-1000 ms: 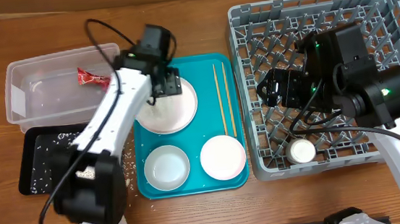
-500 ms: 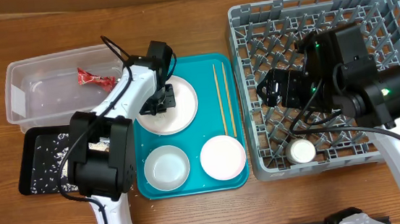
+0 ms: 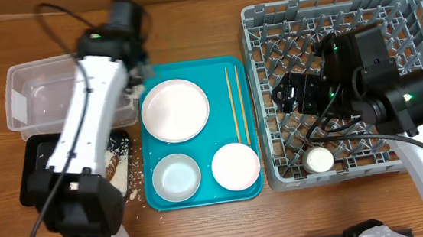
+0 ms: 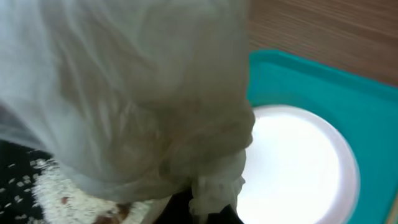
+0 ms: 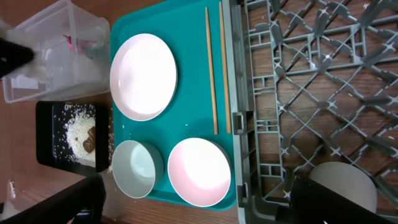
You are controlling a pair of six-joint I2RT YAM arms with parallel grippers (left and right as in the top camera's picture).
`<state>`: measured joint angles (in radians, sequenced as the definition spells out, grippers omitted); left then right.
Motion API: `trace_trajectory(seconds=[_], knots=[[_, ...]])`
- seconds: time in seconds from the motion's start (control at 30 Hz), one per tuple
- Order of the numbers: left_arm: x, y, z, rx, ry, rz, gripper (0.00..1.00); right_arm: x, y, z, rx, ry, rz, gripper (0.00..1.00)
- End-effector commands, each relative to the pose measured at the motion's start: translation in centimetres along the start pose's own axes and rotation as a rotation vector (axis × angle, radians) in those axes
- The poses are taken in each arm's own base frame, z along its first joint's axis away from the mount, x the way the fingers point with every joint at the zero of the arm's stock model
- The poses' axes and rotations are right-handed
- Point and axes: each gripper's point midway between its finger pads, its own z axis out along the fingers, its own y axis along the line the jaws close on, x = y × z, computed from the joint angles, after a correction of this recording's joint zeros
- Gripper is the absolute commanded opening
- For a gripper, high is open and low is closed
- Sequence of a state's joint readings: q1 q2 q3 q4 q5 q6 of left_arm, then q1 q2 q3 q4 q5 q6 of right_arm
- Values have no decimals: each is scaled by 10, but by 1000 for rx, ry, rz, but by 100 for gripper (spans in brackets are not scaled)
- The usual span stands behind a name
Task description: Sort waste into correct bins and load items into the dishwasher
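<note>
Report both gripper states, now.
Left gripper: closed on the crumpled white napkin.
Right gripper: open, holding nothing.

- The overhead view looks straight down on the whole table [image 3: 206,226], with the teal tray [image 3: 220,133] at centre and the dish rack [image 3: 255,92] at right.
- The left wrist view sits very close, and a crumpled white napkin [image 4: 124,93] fills its upper left.
- The right wrist view looks down from above the rack's edge.
- All three views share the round white plate [image 3: 175,110] on the tray.
</note>
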<state>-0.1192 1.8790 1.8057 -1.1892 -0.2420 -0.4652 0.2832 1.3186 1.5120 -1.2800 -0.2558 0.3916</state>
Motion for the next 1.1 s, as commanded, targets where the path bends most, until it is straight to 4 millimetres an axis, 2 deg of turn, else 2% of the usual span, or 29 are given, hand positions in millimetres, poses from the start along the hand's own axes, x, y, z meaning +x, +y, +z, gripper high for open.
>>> trace_trajectory(seconds=[0.0, 0.03, 0.13, 0.2, 0.27, 0.3, 0.43, 0.57, 0.67, 0.87, 0.93, 1.07], knots=[[-11, 38, 33, -99, 31, -98, 4, -2, 4, -5, -10, -16, -12, 97], [-12, 41, 38, -87, 40, -116, 10, -2, 4, -5, -11, -15, -15, 97], [-12, 35, 42, 41, 90, -116, 40, -2, 4, -5, -10, -15, -15, 97], [-11, 27, 33, 127, 115, -90, 52, -2, 4, -5, -10, -14, -15, 97], [-9, 29, 13, 145, 130, -86, 60, -2, 4, -5, -10, -15, -15, 97], [-7, 34, -7, 143, 127, -78, 62, -2, 4, -5, -9, -14, -15, 97], [3, 39, -50, 164, 108, -50, 58, 0, 3, -5, -7, -8, -14, 97], [26, 42, -100, 185, 70, 3, 57, 0, 3, -5, -7, -9, -14, 97], [44, 47, -130, 181, 41, 23, 60, 0, 3, -5, -6, -7, -13, 98], [85, 57, -171, 198, 47, 63, 57, 1, 3, -5, -5, -4, -12, 100], [96, 55, -185, 229, 22, 110, 55, 1, 2, -5, -4, -3, -11, 100], [114, 51, -214, 295, -57, 174, 57, 1, 3, -5, -5, -4, -11, 100]])
